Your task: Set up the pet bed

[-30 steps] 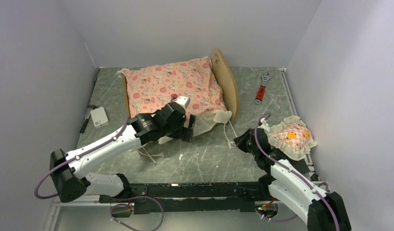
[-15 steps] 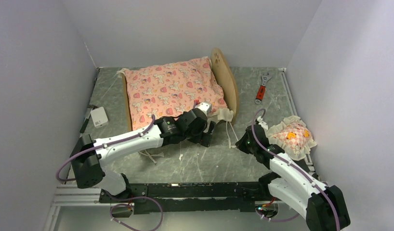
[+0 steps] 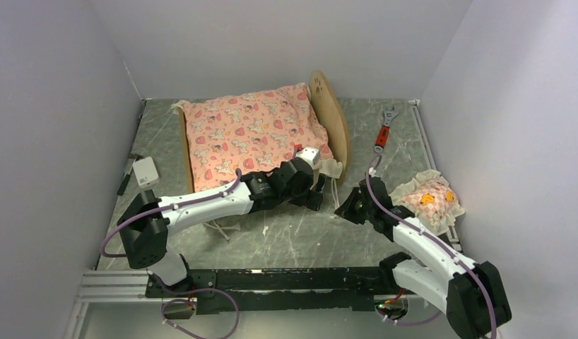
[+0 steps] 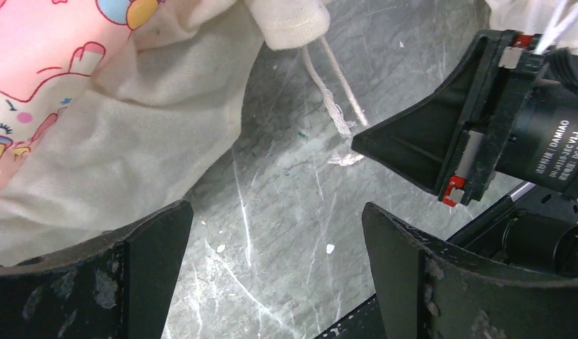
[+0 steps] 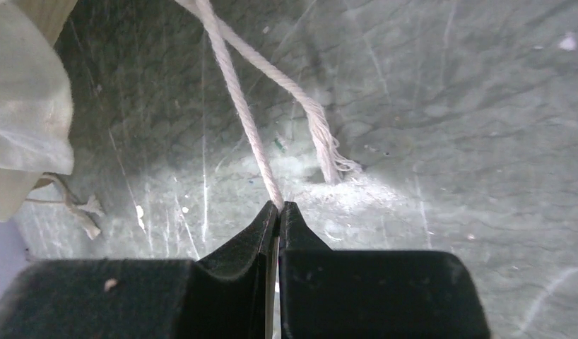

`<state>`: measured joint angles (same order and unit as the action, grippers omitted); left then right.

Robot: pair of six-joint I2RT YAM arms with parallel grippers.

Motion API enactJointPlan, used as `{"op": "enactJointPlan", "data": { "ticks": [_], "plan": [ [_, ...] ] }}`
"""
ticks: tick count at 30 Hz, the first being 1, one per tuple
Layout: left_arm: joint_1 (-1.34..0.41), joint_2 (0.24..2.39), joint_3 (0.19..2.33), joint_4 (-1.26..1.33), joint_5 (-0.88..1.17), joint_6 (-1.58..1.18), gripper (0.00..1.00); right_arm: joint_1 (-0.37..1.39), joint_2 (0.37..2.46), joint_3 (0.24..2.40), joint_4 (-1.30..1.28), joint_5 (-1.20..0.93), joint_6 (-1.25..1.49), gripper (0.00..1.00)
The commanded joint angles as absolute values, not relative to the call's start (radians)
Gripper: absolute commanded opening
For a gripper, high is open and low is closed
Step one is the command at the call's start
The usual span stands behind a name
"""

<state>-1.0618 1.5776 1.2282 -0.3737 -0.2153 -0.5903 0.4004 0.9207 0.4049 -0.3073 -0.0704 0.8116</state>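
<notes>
The pet bed stands at the back of the table, with its rounded paw-print headboard on the right and its low footboard on the left. The pink mattress covers its base. The frilled pillow lies at the right edge. My left gripper is open and empty by the mattress's near right corner, well above the table. My right gripper is shut on a white tie cord hanging from that corner. A second frayed cord lies beside it. The right gripper also shows in the left wrist view.
A red-handled wrench lies at the back right. A white box and a dark tool lie at the left edge. More loose cords trail off the mattress's near left side. Walls close in on three sides.
My left arm has swept right along the mattress's near edge to its right corner. My right gripper has moved left, away from the pillow, to the cords.
</notes>
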Motion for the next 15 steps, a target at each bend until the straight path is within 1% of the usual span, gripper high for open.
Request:
{"op": "enactJointPlan", "data": {
  "ticks": [1,2,5,8,11,15],
  "plan": [
    [-1.066,1.585,1.236,-0.317,-0.205,-0.583,0.95,0.403,0.986,0.415,-0.184,-0.170,0.881,0.06],
    [-1.066,1.585,1.234,-0.316,-0.207,-0.585,0.95,0.403,1.005,0.410,-0.162,-0.176,0.892,0.08],
    [-1.066,1.585,1.230,-0.313,-0.214,-0.588,0.95,0.403,1.067,0.414,-0.114,-0.194,0.883,0.23],
    [-1.066,1.583,1.226,-0.311,-0.224,-0.592,0.95,0.403,1.091,0.448,-0.169,-0.164,0.827,0.35],
    [-1.066,1.583,1.224,-0.308,-0.231,-0.595,0.95,0.403,1.035,0.453,-0.235,-0.105,0.791,0.40],
    [-1.066,1.585,1.223,-0.295,-0.233,-0.599,0.94,0.403,0.944,0.433,-0.299,-0.013,0.772,0.40]
  ]
}}
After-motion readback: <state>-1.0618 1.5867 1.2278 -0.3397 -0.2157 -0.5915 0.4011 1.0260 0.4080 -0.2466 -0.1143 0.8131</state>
